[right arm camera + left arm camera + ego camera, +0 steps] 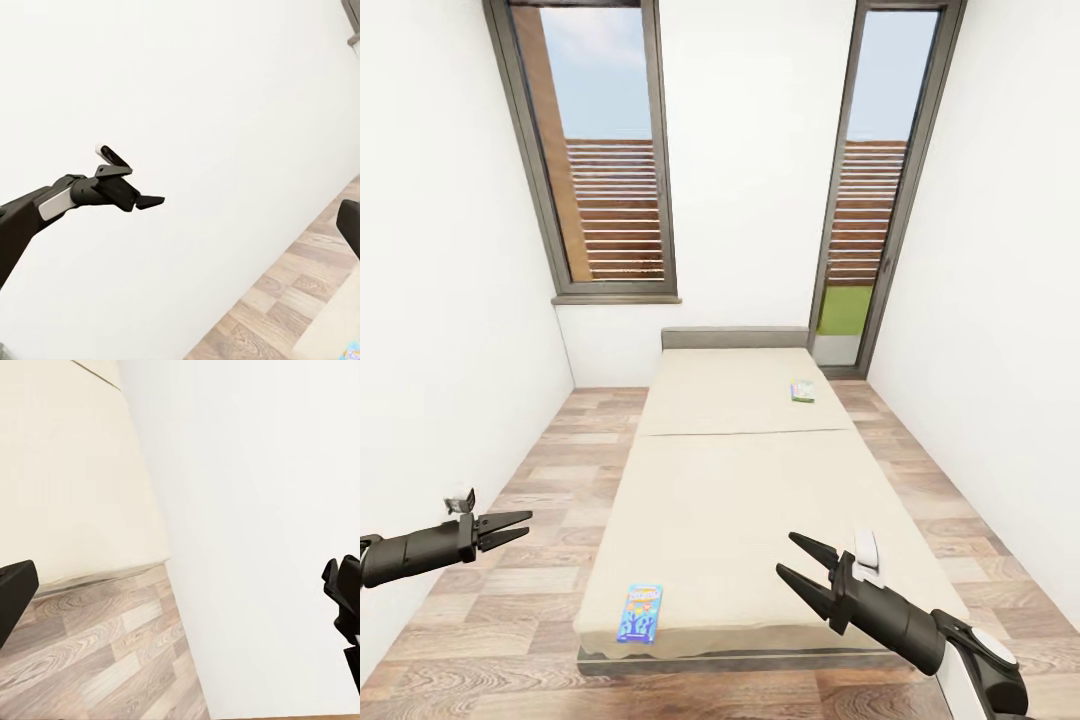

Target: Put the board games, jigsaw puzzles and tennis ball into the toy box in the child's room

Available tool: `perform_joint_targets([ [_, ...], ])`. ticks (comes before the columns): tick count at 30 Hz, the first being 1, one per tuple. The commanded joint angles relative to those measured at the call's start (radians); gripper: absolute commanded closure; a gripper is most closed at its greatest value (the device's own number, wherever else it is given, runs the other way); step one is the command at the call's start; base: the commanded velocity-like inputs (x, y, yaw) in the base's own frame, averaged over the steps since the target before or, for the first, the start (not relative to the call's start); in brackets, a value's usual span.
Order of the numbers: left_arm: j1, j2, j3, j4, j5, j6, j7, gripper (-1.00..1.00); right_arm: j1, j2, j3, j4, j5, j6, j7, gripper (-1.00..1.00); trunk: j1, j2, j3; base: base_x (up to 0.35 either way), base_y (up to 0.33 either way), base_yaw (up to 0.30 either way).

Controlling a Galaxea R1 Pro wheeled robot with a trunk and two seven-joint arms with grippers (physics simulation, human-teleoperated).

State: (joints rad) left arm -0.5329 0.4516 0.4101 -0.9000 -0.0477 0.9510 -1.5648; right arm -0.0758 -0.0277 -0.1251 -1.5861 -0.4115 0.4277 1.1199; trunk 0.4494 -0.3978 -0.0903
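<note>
Head view, right gripper point(798, 558): fingers spread wide, nothing held, raised over the bed's near right corner.
Left gripper point(520, 528): fingers spread wide, nothing held, raised over the wood floor point(510, 590) left of the bed.
Blue board game point(640, 612): laid flat at the near left edge of the bed point(730, 500).
Second board game point(802, 391): laid flat far up the mattress, right side, near the headboard.
Windows point(595, 150): set in the far wall.

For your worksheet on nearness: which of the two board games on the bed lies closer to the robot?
The blue game at the bed's near left corner; the other lies far up by the headboard.
</note>
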Motion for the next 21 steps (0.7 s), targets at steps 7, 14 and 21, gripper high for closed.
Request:
perform_joint_targets([
  [7,-0.001,0.001,0.001,0.0,-0.005,0.011,-0.006,-1.0,-0.001,0.0,-0.001,0.0,-0.006,0.009,0.002,-1.0,0.001,-0.002,-0.002,0.0,0.072,0.0],
  [14,-0.001,0.001,0.001,0.0,-0.005,0.01,-0.006,-1.0,-0.001,0.0,-0.001,0.0,-0.006,0.01,0.003,-1.0,0.001,-0.002,-0.002,0.0,0.109,0.0],
  [21,-0.001,0.001,0.002,0.0,-0.005,0.01,-0.006,-1.0,-0.002,0.001,-0.001,0.0,-0.006,0.018,0.001,-1.0,0.001,-0.002,-0.002,0.0,0.019,0.0],
])
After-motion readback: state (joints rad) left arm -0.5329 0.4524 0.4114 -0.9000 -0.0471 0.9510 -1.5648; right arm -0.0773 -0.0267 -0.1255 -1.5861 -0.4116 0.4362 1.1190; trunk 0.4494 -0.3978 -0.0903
